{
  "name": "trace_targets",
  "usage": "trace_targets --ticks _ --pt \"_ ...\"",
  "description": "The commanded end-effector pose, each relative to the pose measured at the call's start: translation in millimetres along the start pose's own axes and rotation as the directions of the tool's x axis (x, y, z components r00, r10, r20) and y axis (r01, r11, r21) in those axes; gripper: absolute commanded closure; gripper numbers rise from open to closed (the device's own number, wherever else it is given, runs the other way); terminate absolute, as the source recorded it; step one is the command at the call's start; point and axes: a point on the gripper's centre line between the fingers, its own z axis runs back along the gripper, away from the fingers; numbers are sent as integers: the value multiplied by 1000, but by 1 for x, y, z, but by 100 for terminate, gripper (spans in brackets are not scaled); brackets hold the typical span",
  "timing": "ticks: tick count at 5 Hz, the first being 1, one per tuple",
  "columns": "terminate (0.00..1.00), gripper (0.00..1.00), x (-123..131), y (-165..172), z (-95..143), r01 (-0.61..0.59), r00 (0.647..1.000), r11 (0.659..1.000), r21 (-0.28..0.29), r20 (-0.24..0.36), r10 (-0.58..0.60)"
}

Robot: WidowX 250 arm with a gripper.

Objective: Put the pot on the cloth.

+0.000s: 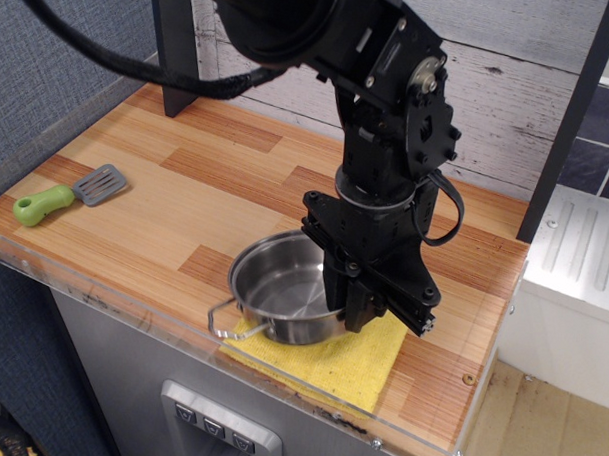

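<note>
The gripper [354, 312] pinches the right rim of the pot [285, 300], which sits only partly over the yellow cloth [350, 366], left handle jutting toward the table edge.

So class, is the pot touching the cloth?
Cannot tell. In the only view the pot overlaps the cloth, but a thin gap beneath it would be hidden.

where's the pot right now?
The pot sits near the front edge of the counter, over the yellow cloth. The gripper is at its right rim, and the green-handled spatula lies far to the image left.
</note>
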Motion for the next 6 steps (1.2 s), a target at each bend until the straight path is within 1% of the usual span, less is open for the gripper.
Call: trace_targets --ticks 1,2,3,4,5,6 --pt "0 0 19 28 30 -47 994 999 3 98 47" --pt "0 0 34 61 63 -145 976 989 1 166 143" --pt "0 0 47 106 73 -257 948 966 2 195 252" --pt "0 0 53 146 65 -357 921 934 15 173 350" --pt "0 0 50 156 59 -377 918 926 1 133 373" --pt "0 0 43 148 55 -375 921 927 -7 113 374"
